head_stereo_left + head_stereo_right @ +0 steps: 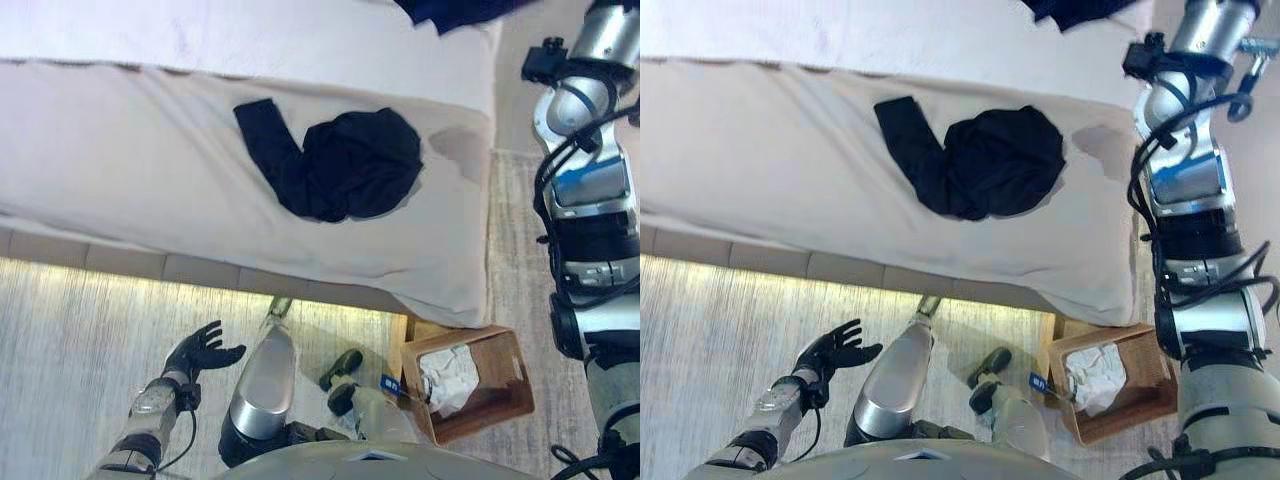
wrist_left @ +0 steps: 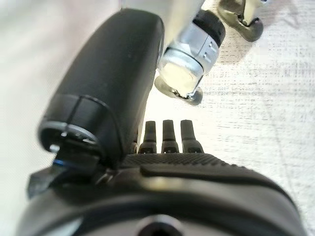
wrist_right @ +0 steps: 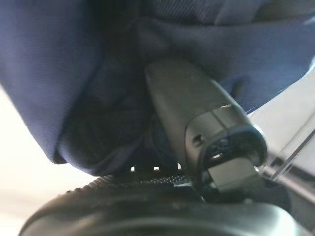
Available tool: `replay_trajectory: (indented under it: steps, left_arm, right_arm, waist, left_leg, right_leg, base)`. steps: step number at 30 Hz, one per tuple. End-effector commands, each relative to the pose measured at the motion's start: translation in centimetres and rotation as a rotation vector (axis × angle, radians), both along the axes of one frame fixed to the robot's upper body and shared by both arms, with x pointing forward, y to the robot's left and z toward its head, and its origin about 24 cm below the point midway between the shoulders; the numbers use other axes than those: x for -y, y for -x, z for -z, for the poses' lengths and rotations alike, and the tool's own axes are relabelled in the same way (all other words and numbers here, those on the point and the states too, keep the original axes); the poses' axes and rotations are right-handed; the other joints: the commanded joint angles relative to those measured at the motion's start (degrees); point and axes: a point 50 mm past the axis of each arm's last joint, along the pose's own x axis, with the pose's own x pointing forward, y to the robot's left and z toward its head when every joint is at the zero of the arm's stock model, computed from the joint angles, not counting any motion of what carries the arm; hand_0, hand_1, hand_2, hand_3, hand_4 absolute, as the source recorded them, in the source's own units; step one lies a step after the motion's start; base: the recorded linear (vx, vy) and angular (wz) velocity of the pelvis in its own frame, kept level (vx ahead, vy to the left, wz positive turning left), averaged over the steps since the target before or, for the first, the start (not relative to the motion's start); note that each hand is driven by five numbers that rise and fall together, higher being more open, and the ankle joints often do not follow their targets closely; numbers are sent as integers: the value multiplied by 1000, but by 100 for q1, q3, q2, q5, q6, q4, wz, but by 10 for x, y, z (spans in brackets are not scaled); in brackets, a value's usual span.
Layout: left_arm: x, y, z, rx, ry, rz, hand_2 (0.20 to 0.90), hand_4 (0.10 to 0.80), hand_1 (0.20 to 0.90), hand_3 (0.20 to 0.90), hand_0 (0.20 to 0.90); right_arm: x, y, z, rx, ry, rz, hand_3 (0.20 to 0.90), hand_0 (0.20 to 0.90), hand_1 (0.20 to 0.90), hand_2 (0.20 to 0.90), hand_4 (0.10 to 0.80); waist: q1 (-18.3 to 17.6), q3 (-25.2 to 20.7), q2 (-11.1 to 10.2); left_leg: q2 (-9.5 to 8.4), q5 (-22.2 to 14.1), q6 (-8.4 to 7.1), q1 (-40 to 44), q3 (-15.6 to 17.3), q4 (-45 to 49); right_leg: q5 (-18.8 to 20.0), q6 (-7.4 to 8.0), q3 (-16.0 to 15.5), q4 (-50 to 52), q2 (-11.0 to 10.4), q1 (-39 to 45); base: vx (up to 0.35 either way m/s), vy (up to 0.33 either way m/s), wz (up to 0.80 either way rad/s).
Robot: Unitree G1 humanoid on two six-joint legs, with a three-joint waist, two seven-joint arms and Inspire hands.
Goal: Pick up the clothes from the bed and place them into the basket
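A black garment (image 1: pixel 345 165) lies crumpled on the beige bed (image 1: pixel 120 150), near its right end. A dark navy garment (image 1: pixel 450 12) is held up by my right hand at the bed's far right edge. My right arm reaches up to it, and in the right wrist view my right hand (image 3: pixel 197 113) is pushed into the navy cloth (image 3: pixel 49 73), which bunches round the thumb. My left hand (image 1: pixel 200 350) hangs open and empty over the floor in front of the bed. The wooden basket (image 1: pixel 505 385) stands on the floor by the bed's right corner and holds a white cloth (image 1: pixel 450 378).
The bed's front edge runs across the view, with a lit strip under it. Its right corner (image 1: pixel 480 290) hangs just above the basket. A darker patch (image 1: pixel 460 150) marks the sheet right of the black garment. Pale carpet lies in front.
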Motion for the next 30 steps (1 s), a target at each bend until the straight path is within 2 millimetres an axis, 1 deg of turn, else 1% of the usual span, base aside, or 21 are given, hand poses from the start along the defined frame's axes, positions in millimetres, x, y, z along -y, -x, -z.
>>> replay_trajectory:
  steps: [1,5,9,11,14,16,17,18,19,20,21,24,25,26,27,28,29,30]
  left_arm:
    - [-2,69,23,-259,-58,53,900,800,900,900,900]
    - [-2,77,27,-314,-56,49,900,800,900,900,900]
    - [0,75,28,-339,-52,60,900,800,900,900,900]
    - [4,71,28,-338,-45,75,900,800,900,900,900]
    - [8,65,28,-327,-37,89,900,800,900,900,900]
    - [11,60,27,-320,-39,105,900,800,900,900,900]
    - [11,60,27,-321,-39,109,900,800,900,900,900]
    - [12,57,27,-319,-49,130,900,800,900,900,900]
    - [13,56,26,-319,-52,139,900,800,900,900,900]
    - [13,54,26,-317,-54,145,900,800,900,900,900]
    - [13,52,25,-315,-55,151,900,800,900,900,900]
    - [16,43,23,-293,-58,178,900,800,900,900,900]
    - [17,41,23,-288,-59,188,900,800,900,900,900]
    - [20,33,21,-263,-52,210,900,800,900,900,900]
    - [21,29,19,-252,-52,232,900,800,900,900,900]
    - [22,25,18,-239,-51,244,900,800,900,900,900]
    - [26,16,16,-213,-48,262,900,800,900,900,900]
    - [30,-2,10,-159,-46,287,900,800,900,900,900]
  right_arm:
    - [15,23,-14,136,-7,52,200,300,300,300,100]
    - [31,31,-6,118,-13,94,200,300,300,300,100]
    - [44,33,9,26,-2,105,200,300,300,300,100]
    - [50,28,29,-93,16,117,200,300,300,300,100]
    - [60,25,65,-248,15,132,200,300,300,300,100]
    - [71,25,100,-397,-7,152,200,300,300,300,100]
    - [73,26,105,-416,-13,152,200,300,300,300,100]
    - [82,29,136,-539,-25,182,200,300,300,300,100]
    - [85,31,144,-573,-27,188,200,300,300,300,100]
    - [89,34,159,-633,-31,197,200,300,300,300,100]
    - [91,37,168,-670,-39,199,200,300,300,300,100]
    - [97,45,206,-823,-36,222,200,300,300,300,100]
    - [98,46,211,-853,-31,234,200,300,300,300,100]
    - [100,48,226,-902,-27,257,200,300,300,300,100]
    - [101,49,232,-931,-26,271,200,300,300,300,100]
    - [102,49,236,-951,-23,285,200,300,300,300,100]
    - [102,46,237,-952,-24,299,200,300,300,300,100]
    - [103,37,233,-947,-21,322,200,300,300,300,100]
  waist:
    - [-205,-1344,204]
    - [-561,-1585,273]
    - [-864,-1715,348]
    - [-1071,-1751,416]
    - [-1315,-1774,482]
    - [-1511,-1780,523]
    - [-1527,-1783,528]
    - [-1681,-1764,571]
    - [-1709,-1768,584]
    - [-1780,-1753,612]
    - [-1819,-1739,633]
    - [-1966,-1659,715]
    - [-1983,-1646,724]
    - [-2022,-1556,802]
    - [-2034,-1506,844]
    - [-2047,-1455,883]
    - [-2053,-1353,945]
    - [-2069,-1129,1044]
  left_leg:
    - [10,-90,243,1074,380,-1497]
    - [25,-189,247,1359,651,-1556]
    - [67,-231,231,1530,895,-1602]
    - [88,-285,215,1635,1045,-1602]
    - [101,-334,204,1728,1217,-1602]
    - [110,-369,209,1787,1322,-1602]
    - [113,-373,211,1796,1343,-1602]
    - [130,-386,223,1841,1426,-1602]
    - [135,-389,226,1845,1451,-1602]
    - [144,-392,237,1862,1489,-1602]
    - [152,-394,241,1871,1515,-1602]
    - [160,-414,261,1935,1577,-1602]
    - [163,-416,262,1943,1583,-1602]
    - [166,-397,271,1933,1581,-1602]
    - [163,-383,276,1918,1577,-1602]
    - [163,-366,274,1887,1566,-1597]
    - [165,-341,272,1788,1563,-1548]
    - [160,-301,277,1576,1526,-1453]
  right_leg:
    - [-221,238,395,308,212,512]
    - [-228,231,593,90,302,537]
    - [-144,188,781,-108,372,485]
    - [-107,148,920,-281,425,455]
    - [-24,129,1113,-415,464,429]
    - [-4,106,1280,-440,506,404]
    - [-5,102,1304,-438,514,399]
    - [-22,76,1413,-401,552,378]
    - [-29,70,1440,-387,559,362]
    - [-47,55,1491,-351,572,342]
    - [-54,48,1521,-333,581,330]
    - [-81,22,1644,-275,608,306]
    - [-84,18,1660,-268,612,304]
    - [-108,9,1685,-198,602,245]
    - [-126,8,1686,-149,590,200]
    - [-157,-6,1688,-67,585,125]
    - [-196,-27,1672,78,554,-22]
    - [-269,-68,1650,352,509,-317]
  base:
    - [19,-40,-32]
    - [2,-32,-32]
    - [-18,-49,-39]
    - [-44,-70,-51]
    - [-12,-76,-52]
    - [13,-91,-44]
    - [28,-130,-40]
    - [28,-127,-41]
    - [31,-166,-32]
    - [14,-110,-36]
    - [18,-149,-24]
    - [32,-180,-20]
    - [19,-215,-21]
    - [0,-216,-22]
    - [-41,-188,-18]
    - [-109,-117,-17]
    - [-273,-67,-17]
    - [-385,-60,-17]
